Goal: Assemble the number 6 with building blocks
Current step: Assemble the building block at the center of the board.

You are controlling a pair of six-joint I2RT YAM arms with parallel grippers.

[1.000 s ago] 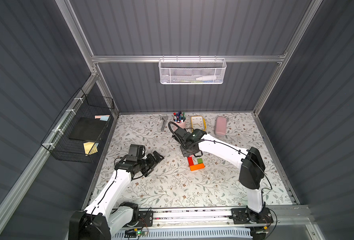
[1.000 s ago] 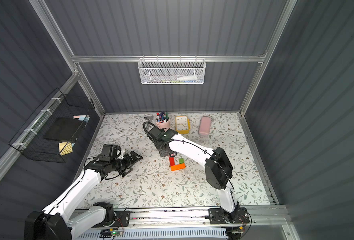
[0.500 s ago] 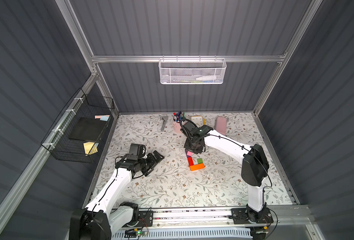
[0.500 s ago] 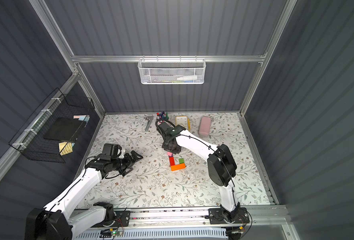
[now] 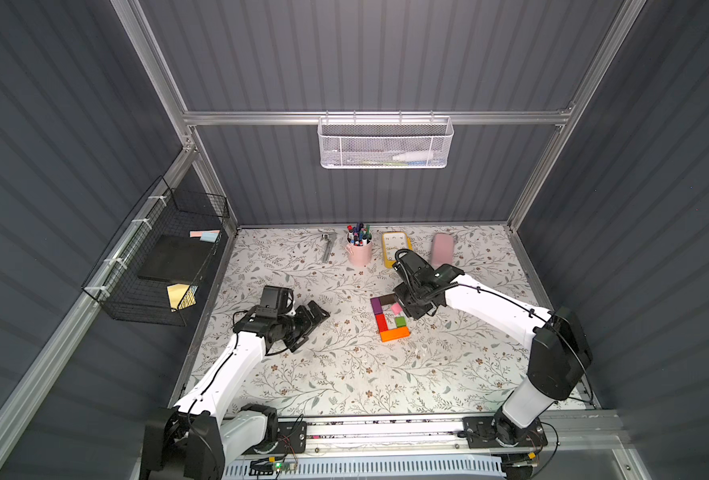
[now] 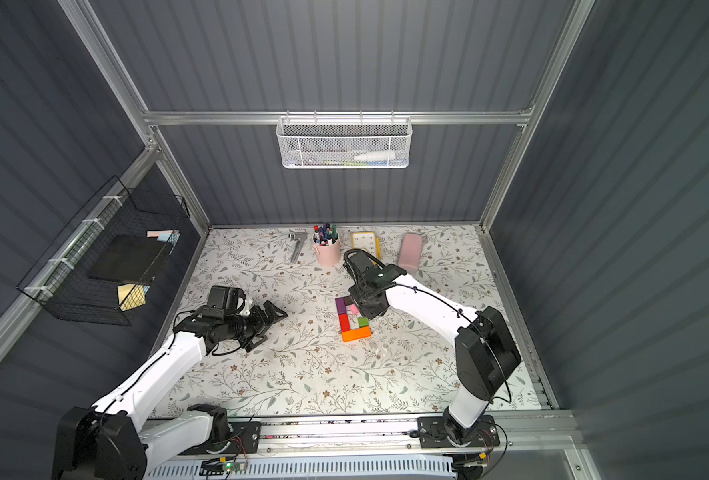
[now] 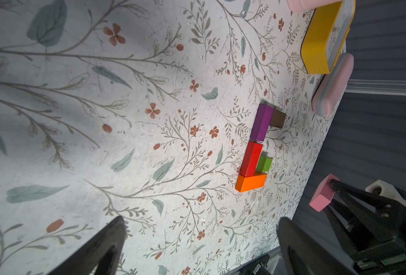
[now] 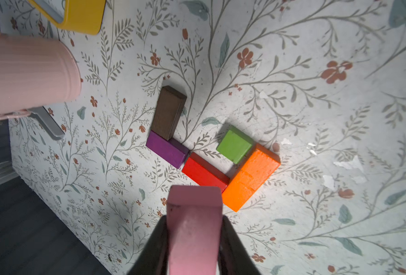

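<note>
The pink block (image 8: 193, 214) is clamped between the two fingers of the right tool (image 8: 193, 228), whose jaws are closed against its long sides. It hangs clear of the counter (image 5: 344, 374). In both top views it sits over the space between the dark brown bar (image 5: 387, 299) and the green cube (image 5: 400, 321).

The other blocks lie flat on the counter in a partial figure. The purple bar (image 8: 167, 148) and the red bar (image 8: 205, 172) run end to end in one line. The dark brown bar juts sideways from the purple bar's far end, touching it. The orange bar (image 8: 250, 177) crosses the red bar's near end, forming an L. The green cube rests against the orange bar, apart from the red bar.

Along the back of the counter stand a pink pen cup (image 5: 359, 253), a yellow clock (image 5: 394, 247) and a pale pink case (image 5: 442, 249).

The left tool (image 7: 202, 221) is well apart from the blocks, its jaws spread wide and holding nothing.
</note>
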